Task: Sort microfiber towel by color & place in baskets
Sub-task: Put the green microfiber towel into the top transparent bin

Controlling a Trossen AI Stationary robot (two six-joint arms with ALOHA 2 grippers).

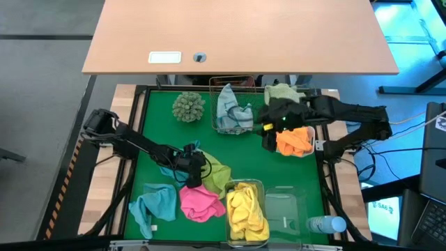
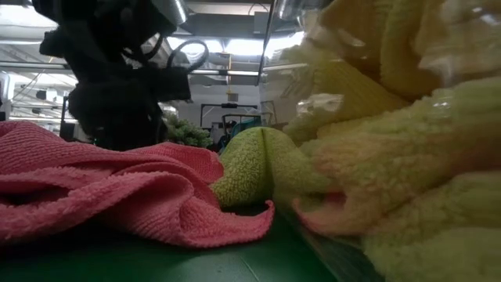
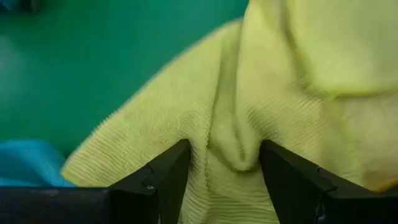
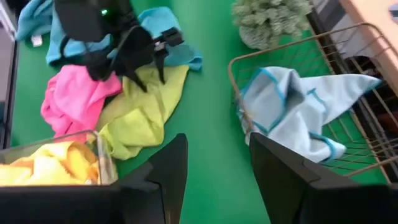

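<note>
A lime green towel [image 1: 217, 176] lies crumpled on the green mat beside a pink towel [image 1: 198, 202] and a teal towel [image 1: 156, 202]. My left gripper [image 1: 190, 167] is low over the lime towel's left part, open, with a raised fold [image 3: 231, 146] between its fingers. In the low view the lime towel [image 2: 262, 166] rests behind the pink towel [image 2: 117, 192]. My right gripper [image 4: 217, 171] hangs open and holds nothing, high over the mat by the orange towel [image 1: 295, 141]. Yellow towels [image 1: 245, 210] fill a clear tub. A pale grey-blue towel [image 4: 298, 106] lies in the copper basket [image 1: 232, 82]. My left gripper comes at the lime green towel slanting down from the table's left side, its fingers [image 3: 163, 177] standing on either side of a raised fold [image 3: 231, 146] near the towel's left edge. The towel lies on the mat. Whether the fingertips touch the cloth I cannot tell.
A shaggy sage-green ball [image 1: 188, 106] sits at the back left of the mat. Another clear tub [image 1: 284, 209] stands beside the yellow one, with a blue-capped bottle [image 1: 326, 224] at the front right. A second lime towel [image 1: 282, 90] lies at the back right.
</note>
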